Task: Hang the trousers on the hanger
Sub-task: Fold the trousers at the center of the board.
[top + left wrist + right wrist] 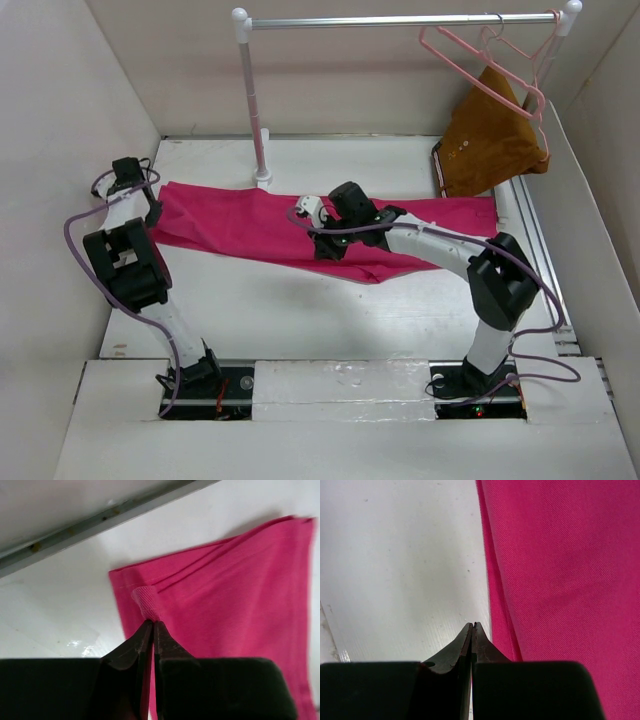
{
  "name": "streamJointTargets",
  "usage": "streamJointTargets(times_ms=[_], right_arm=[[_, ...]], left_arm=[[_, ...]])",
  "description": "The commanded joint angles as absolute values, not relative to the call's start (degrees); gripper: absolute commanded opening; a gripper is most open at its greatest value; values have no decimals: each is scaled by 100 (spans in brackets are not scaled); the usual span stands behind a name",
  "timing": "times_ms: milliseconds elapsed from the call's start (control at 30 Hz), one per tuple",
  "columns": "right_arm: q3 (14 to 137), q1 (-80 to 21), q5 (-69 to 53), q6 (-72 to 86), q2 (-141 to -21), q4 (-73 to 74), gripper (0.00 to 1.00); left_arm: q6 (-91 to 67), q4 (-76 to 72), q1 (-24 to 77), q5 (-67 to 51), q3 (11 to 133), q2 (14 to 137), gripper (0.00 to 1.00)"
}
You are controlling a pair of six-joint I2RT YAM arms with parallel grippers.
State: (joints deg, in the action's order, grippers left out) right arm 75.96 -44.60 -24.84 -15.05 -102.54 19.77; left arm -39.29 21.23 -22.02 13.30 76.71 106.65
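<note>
Trousers (pixel 240 225): lying flat on the counter (pixel 300 310), below the rail (pixel 400 20).
Hanger (pixel 470 72): hanging on the rail, far right.
Left fingers (pixel 147 632): pinching a trousers corner.
Right fingers (pixel 468 632): pressed together, by the trousers' edge.

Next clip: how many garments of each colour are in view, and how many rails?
Magenta-pink trousers: 1
Mustard-brown garment: 1
Silver rail: 1
Total: 3
</note>
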Motion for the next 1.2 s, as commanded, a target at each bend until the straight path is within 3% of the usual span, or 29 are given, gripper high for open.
streamJointTargets(times_ms=[0, 133, 433, 500, 567, 600, 667, 700, 733, 833, 933, 967, 1000, 1167], right_arm=[[7594, -4403, -2540, -1565, -9897, 1855, 3], [7576, -4280, -2479, -1582, -9888, 1907, 3], [7199, -3807, -2101, -1293, -9414, 2100, 4], [6997, -3683, -1996, -1161, -9133, 2109, 10], [6743, -3455, -1934, -941, -8765, 2109, 20], [6646, -3376, -1847, -845, -8606, 2109, 34], [6382, -3087, -1776, -598, -8255, 2066, 48], [6076, -2981, -1697, -493, -7887, 2057, 59], [5751, -2553, -1505, -196, -7484, 2083, 66], [5179, -2173, -1372, 209, -6831, 2153, 72], [4335, -1128, -1143, 702, -5944, 2223, 75], [3881, -133, -1360, 955, -5550, 2111, 78], [3676, -123, -1362, 958, -5372, 2109, 78], [3033, 711, -1861, 1256, -5624, 1507, 78]], left_arm=[[-3981, 2204, -2188, 1247, 8331, 10292, 0], [-3868, 2548, -2188, 1731, 8613, 10380, 0], [-3963, 2680, -2451, 2100, 8025, 10696, 0], [-4025, 2794, -2513, 2153, 7981, 10784, 1], [-4087, 2883, -2592, 2101, 8024, 10802, 16], [-4087, 2892, -2645, 2022, 8016, 10776, 40], [-4087, 2848, -2646, 1960, 7990, 10540, 60], [-4087, 2778, -2646, 1847, 7954, 10425, 70], [-4096, 2699, -2646, 1628, 7858, 10032, 71], [-4078, 2558, -2479, 1547, 7744, 9627, 71], [-3868, 2409, -1664, 1661, 7595, 9222, 67], [-3763, 2252, -634, 1818, 7472, 9098, 65], [-3762, 2250, -624, 1819, 7471, 9097, 65], [-3955, 2233, 772, 1549, 7225, 9403, 63]])
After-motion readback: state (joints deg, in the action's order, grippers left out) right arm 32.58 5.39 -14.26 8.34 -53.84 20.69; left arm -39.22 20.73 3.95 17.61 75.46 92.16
